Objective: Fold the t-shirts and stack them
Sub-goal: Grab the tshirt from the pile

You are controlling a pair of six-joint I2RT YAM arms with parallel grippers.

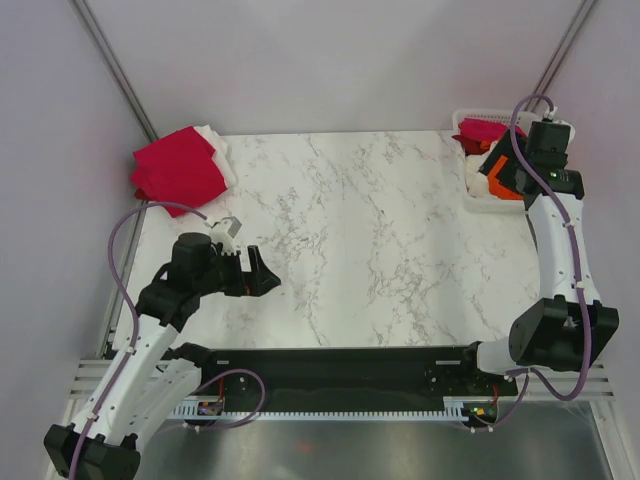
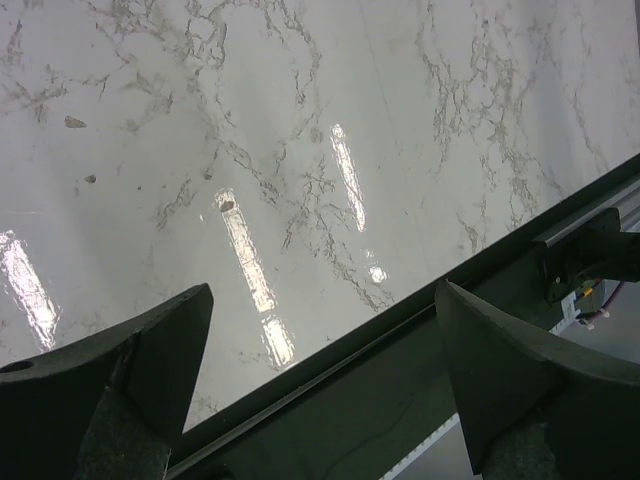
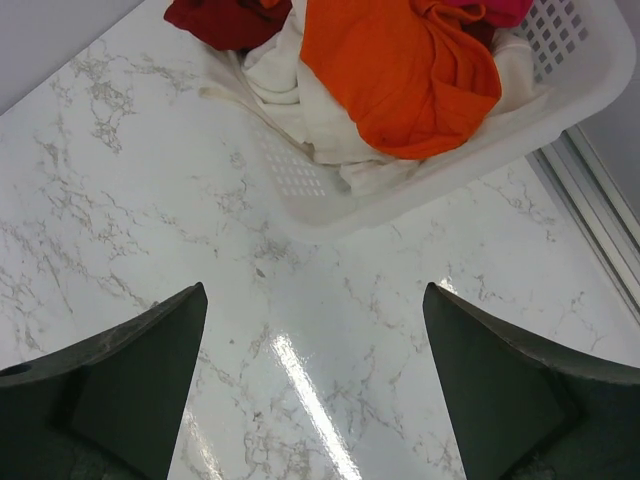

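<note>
The right gripper (image 3: 312,295) hangs with its jaws spread wide and empty over bare marble, just near of the white basket (image 3: 560,110) at the table's far right. Inside, an orange t-shirt (image 3: 400,70) lies bunched on a cream one (image 3: 290,95), with a dark red one (image 3: 220,20) beyond. The left gripper (image 2: 322,290) is also spread and empty, near the table's (image 1: 380,230) near-left edge. At the far-left corner sits a folded crimson-pink shirt (image 1: 180,165) on a white one (image 1: 215,140). The job looks partway done, with the basket's shirts left to fold. Only the overhead view shows that stack; only the right wrist view shows the basket's contents plainly.
</note>
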